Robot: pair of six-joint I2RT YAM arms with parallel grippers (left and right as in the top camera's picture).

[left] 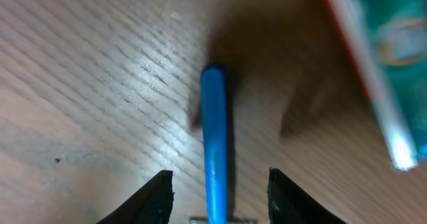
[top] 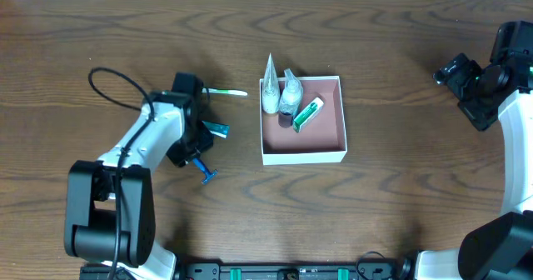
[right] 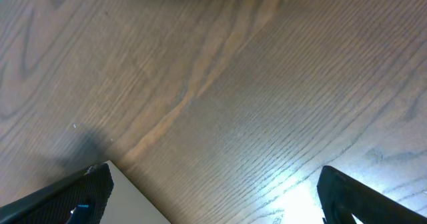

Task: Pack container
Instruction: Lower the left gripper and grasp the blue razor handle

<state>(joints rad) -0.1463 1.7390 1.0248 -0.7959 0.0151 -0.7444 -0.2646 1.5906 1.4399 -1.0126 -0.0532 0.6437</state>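
A dark brown wooden table (top: 400,188) fills the overhead view. Two robot arms in black and white stand at its near corners: the left arm (top: 141,147) reaches in over the left half of the table, and the right arm (top: 516,122) is at the far right edge.

The shallow square container with thin white walls and a pinkish-brown inside (top: 325,134) sits on the table near the centre, between the two arms and well apart from both. Three toiletries crowd its far left corner. A white cone-shaped tube (top: 269,84) leans over the far wall, a small clear bottle with a dark base (top: 289,98) stands just beside it, and a green-and-white tube (top: 307,113) lies slanted on the floor.

On the bare wood left of the container lie a white-and-green toothbrush (top: 226,92), a teal packet (top: 218,130) and a blue plastic razor (top: 204,170).

In the left wrist view the left gripper (left: 219,184) hangs low over the razor. Its black fingers (left: 150,201) are spread apart, one on each side of the blue handle, and neither visibly touches it.

The right gripper (right: 213,191) is over bare wood, and its fingers (right: 367,197) are spread wide with nothing between them.
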